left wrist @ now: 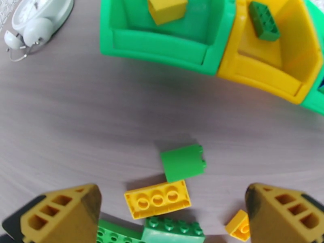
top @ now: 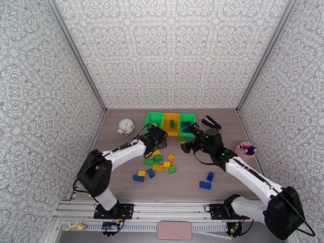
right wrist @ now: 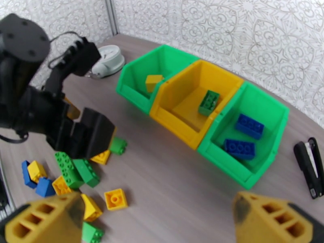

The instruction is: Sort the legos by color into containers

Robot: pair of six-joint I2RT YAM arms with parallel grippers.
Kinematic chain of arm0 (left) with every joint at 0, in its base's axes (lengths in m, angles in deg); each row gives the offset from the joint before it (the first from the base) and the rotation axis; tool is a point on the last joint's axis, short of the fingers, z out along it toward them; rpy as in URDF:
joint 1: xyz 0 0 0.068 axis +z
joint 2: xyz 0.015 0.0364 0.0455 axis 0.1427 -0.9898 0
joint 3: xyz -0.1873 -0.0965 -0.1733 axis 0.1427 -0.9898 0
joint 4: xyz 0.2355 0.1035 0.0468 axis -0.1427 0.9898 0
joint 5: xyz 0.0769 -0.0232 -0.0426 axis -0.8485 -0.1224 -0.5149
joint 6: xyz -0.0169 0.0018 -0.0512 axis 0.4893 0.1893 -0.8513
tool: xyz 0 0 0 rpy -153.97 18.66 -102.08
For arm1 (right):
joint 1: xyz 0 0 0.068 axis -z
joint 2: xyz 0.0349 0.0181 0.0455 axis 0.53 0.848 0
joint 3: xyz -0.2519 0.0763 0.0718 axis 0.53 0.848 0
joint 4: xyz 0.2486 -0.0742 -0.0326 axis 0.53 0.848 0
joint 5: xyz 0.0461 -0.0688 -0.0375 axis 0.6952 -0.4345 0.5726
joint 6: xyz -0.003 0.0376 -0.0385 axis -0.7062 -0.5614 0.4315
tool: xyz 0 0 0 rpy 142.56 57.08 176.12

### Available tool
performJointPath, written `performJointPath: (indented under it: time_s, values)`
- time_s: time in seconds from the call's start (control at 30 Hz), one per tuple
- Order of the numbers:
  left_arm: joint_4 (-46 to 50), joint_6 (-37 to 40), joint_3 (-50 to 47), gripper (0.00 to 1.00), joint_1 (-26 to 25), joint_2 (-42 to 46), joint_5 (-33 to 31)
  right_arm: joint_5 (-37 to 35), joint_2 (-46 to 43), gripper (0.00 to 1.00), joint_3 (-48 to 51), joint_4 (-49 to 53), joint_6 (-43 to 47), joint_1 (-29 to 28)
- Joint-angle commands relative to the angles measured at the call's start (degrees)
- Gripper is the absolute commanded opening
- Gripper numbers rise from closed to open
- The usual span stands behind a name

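Left gripper (left wrist: 172,201) is spread wide and empty, hovering over loose yellow and green legos (left wrist: 183,163). The three joined containers (left wrist: 162,47) lie just beyond its fingertips. Right gripper (right wrist: 158,211) is also spread and empty, with the containers ahead of it and the pile to its left.

Three bins (right wrist: 174,122) are sitting joined, holding one yellow brick (right wrist: 154,82), one green brick (right wrist: 208,102) and two blue bricks (right wrist: 249,125). One clock (top: 126,126), one stapler (top: 211,122) and one cup (top: 243,155) are sitting nearby.

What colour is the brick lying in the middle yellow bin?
Green. The brick in the yellow bin shows best in the right wrist view.
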Motion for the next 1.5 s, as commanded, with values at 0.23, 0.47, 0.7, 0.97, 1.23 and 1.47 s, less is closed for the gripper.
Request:
performJointPath:
  time_s: [0.23,0.47,0.7,0.97,1.23,1.47]
  values:
    - [3.2,-1.4,7.7,0.93,2.3,-11.1,8.1,0.1,0.8,1.0,0.4,1.4,0.3,-0.8]
    - [3.5,-2.9,11.3,0.84,2.7,-15.3,8.5,0.3,1.6,1.0,0.2,1.5,0.0,-1.3]
    - [6.4,-5.5,13.1,0.75,3.1,-17.9,6.3,-1.1,2.2,1.0,-0.6,2.7,0.8,-1.3]
    - [6.8,-4.6,13.0,0.62,3.0,-18.2,5.4,-0.7,3.3,1.0,-1.1,2.6,0.3,-1.3]
    - [9.3,-2.7,13.3,0.49,2.0,-18.3,1.2,-1.0,1.8,1.0,-0.3,3.3,0.2,-1.2]
    - [7.9,-2.7,12.1,0.4,1.6,-16.1,0.8,-1.3,0.2,1.0,0.5,3.4,-0.1,-1.3]
